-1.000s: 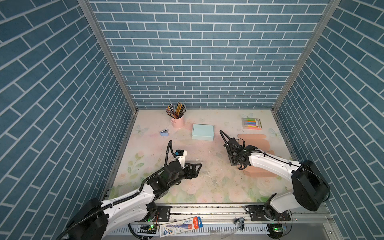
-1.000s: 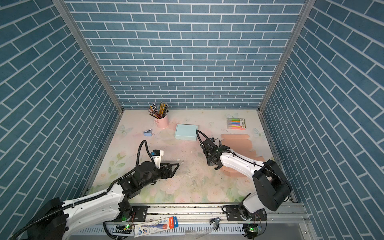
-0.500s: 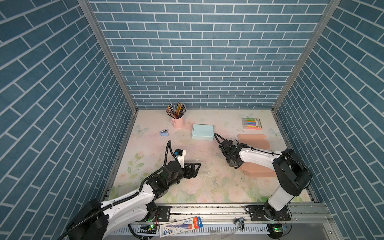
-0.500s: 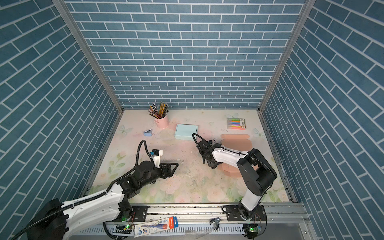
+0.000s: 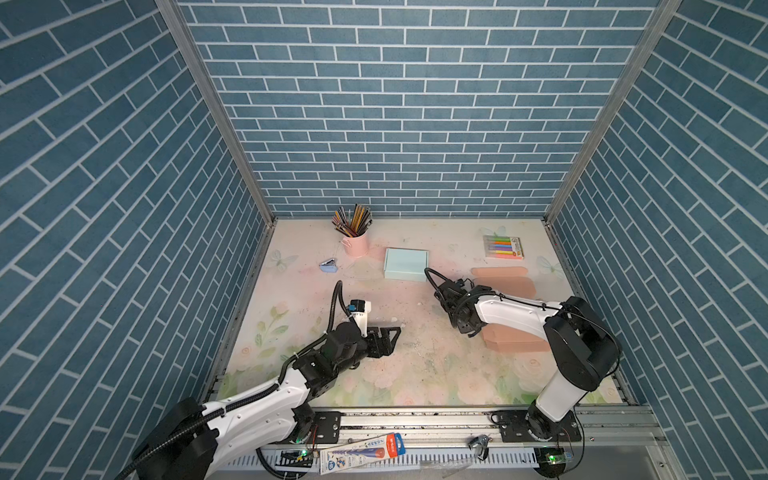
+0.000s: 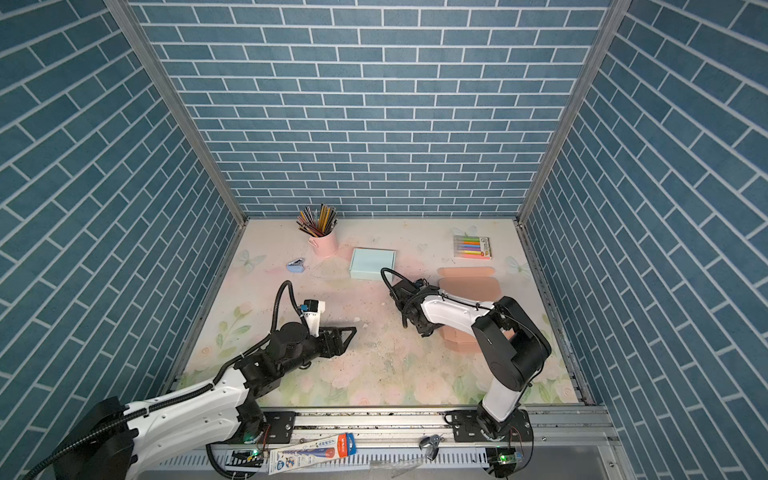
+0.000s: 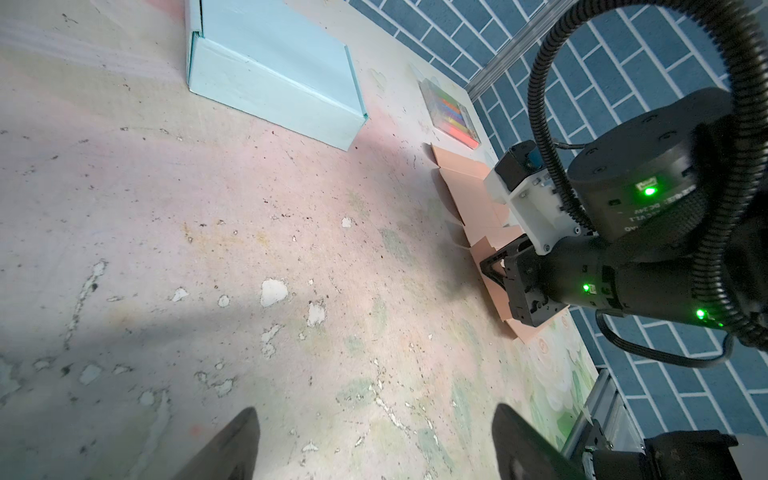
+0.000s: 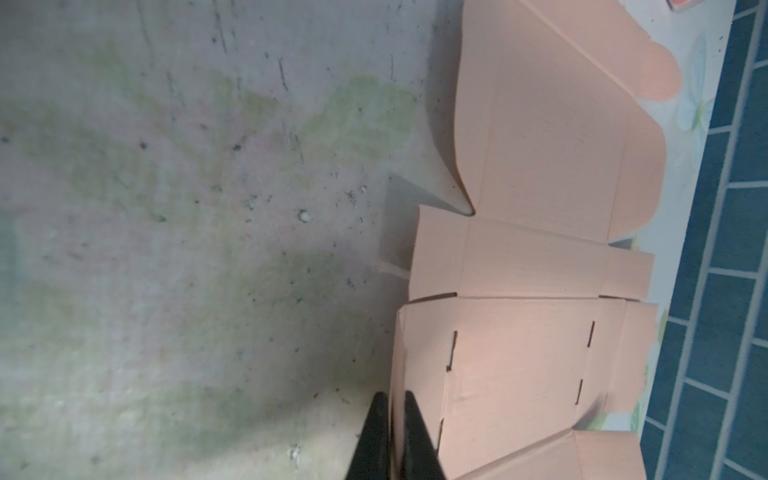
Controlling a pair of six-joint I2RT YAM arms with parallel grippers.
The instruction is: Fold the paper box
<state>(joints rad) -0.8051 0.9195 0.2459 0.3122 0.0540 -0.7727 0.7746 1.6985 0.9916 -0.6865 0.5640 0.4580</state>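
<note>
Edgewise, box flap (image 8: pixel 424 357) between right jaws

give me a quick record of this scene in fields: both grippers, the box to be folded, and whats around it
box to fold: flat pink box, unfolded, lying on the table
right gripper: shut on an edge flap of the flat pink box
left gripper: open, empty, over bare table
fold progress: flaps along the gripped edge lift a little; no walls standing
other items: blue box, closed, back middle; pencil cup; marker pack
</note>
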